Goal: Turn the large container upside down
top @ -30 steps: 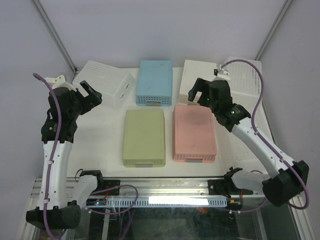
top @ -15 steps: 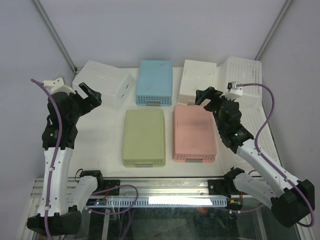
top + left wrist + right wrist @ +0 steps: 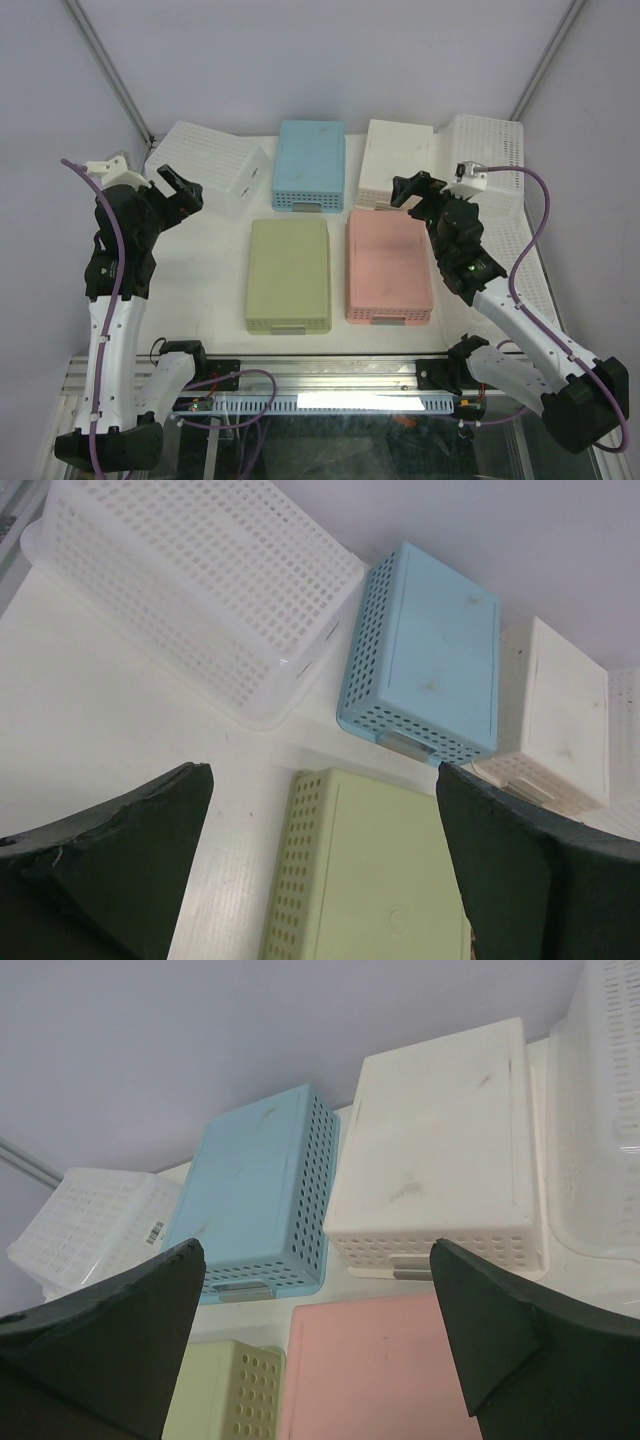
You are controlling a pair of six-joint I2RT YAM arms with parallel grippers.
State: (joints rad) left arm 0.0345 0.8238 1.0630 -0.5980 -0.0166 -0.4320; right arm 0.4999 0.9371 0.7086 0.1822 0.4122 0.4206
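Two large white perforated containers show. One point(image 3: 205, 165) lies bottom up at the back left, also in the left wrist view point(image 3: 200, 590). The other point(image 3: 487, 160) stands at the back right with a perforated face up; the right wrist view shows its edge point(image 3: 600, 1110). My left gripper point(image 3: 178, 190) is open and empty, raised just left of the left container; its wrist view point(image 3: 320, 880) looks down on the green box. My right gripper point(image 3: 415, 192) is open and empty above the pink box, left of the right container point(image 3: 315, 1350).
Four smaller boxes lie bottom up in the middle: blue point(image 3: 310, 165), cream point(image 3: 397, 162), green point(image 3: 289, 275), pink point(image 3: 388, 265). More white perforated plastic point(image 3: 515, 270) runs along the right edge. Slanted frame posts stand at both back corners.
My right arm has shifted a little to the right and its gripper has turned. My left arm shifted slightly. Nothing has moved in the last half second.
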